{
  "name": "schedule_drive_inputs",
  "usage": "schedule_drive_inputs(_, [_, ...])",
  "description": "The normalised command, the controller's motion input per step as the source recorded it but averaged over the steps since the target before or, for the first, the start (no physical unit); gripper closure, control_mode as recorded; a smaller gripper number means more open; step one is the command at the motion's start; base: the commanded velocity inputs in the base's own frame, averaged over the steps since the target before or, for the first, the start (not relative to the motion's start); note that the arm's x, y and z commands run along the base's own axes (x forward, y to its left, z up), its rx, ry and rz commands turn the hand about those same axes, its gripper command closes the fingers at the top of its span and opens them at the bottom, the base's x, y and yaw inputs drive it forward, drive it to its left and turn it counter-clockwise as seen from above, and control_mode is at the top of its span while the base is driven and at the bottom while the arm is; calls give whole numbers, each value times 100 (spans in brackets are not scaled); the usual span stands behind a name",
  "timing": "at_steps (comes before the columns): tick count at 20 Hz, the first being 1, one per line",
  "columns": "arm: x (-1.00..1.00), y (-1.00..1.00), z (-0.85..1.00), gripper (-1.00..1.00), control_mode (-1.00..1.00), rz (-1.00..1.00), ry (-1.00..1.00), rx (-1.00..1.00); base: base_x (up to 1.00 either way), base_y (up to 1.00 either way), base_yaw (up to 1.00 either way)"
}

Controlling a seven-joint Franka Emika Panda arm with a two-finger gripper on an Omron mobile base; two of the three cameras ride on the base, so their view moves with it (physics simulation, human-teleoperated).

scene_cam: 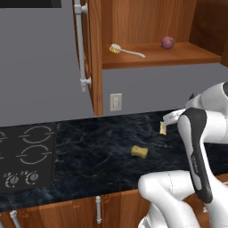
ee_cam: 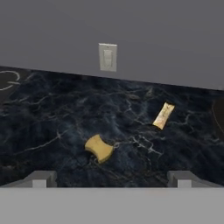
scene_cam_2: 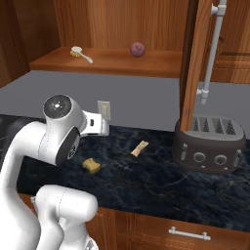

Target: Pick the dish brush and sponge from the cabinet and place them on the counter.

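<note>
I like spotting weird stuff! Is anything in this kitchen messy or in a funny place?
A little. A purple-red ball sits on the cabinet shelf beside the dish brush. The sponge and a small tan packet lie loose on the counter, askew. Nothing looks spilled or broken.

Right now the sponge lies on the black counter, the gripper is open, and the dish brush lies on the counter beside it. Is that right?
Not quite. The dish brush is not on the counter; it lies on the cabinet shelf, left of the purple-red ball, as the left base view shows. The rest holds: the sponge lies on the counter and the gripper is open.
</note>
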Motion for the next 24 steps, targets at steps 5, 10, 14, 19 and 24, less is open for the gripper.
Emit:
schedule_drive_inputs(5, [-13, -6, 60, -100, -100, 0, 0, 1, 0, 0, 0])
schedule_drive_inputs(10, [-16, -3, 49, -100, -100, 0, 0, 0, 0, 0, 0])
schedule_drive_inputs(14, [-30, 0, 8, -100, -100, 0, -15, 0, 0, 0, 0])
schedule_drive_inputs(19, [-35, 0, 10, -100, -100, 0, -21, 0, 0, 0, 0])
schedule_drive_inputs(24, [-1, 7, 32, -100, -100, 0, -6, 0, 0, 0, 0])
